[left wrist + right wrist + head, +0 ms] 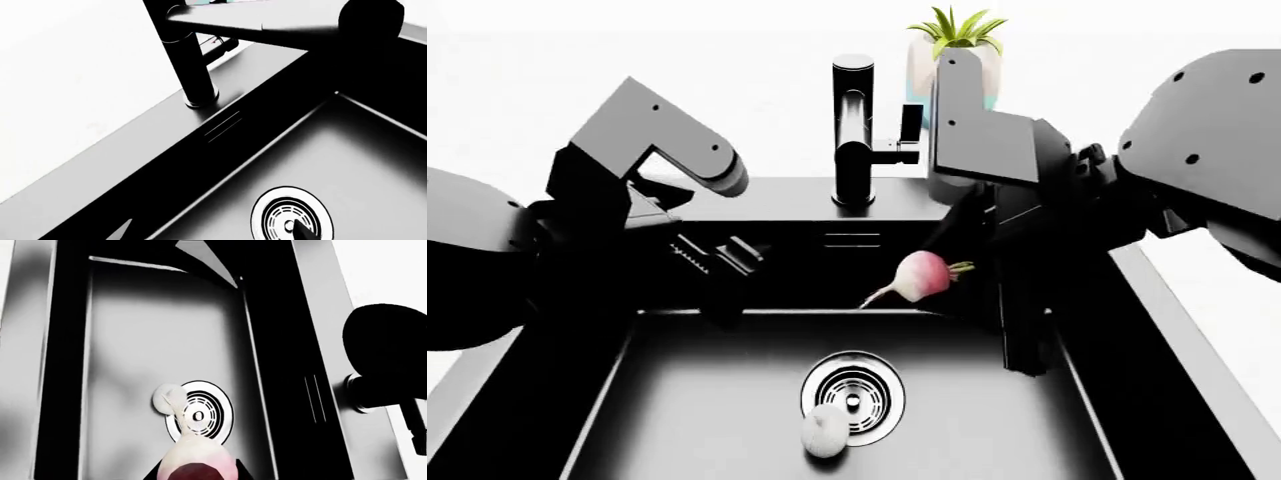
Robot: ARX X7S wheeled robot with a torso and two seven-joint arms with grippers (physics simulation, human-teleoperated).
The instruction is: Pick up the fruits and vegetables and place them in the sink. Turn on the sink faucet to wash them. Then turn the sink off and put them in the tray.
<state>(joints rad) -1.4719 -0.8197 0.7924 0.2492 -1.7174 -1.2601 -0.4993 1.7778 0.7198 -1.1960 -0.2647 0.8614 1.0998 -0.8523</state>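
Note:
The pink-red radish hangs over the back of the black sink with its white root tail pointing left, and my right gripper is shut on it. In the right wrist view the radish fills the space between the fingers. On the basin floor the whitish garlic bulb lies against the silver drain. My left gripper hovers open and empty over the sink's back left; one dark fingertip shows above the drain. The black faucet stands behind the basin. The tray is out of view.
A white plant pot with green leaves stands behind the faucet, partly hidden by my right arm. White counter surrounds the sink rim. In the left wrist view the faucet's spout reaches over the basin.

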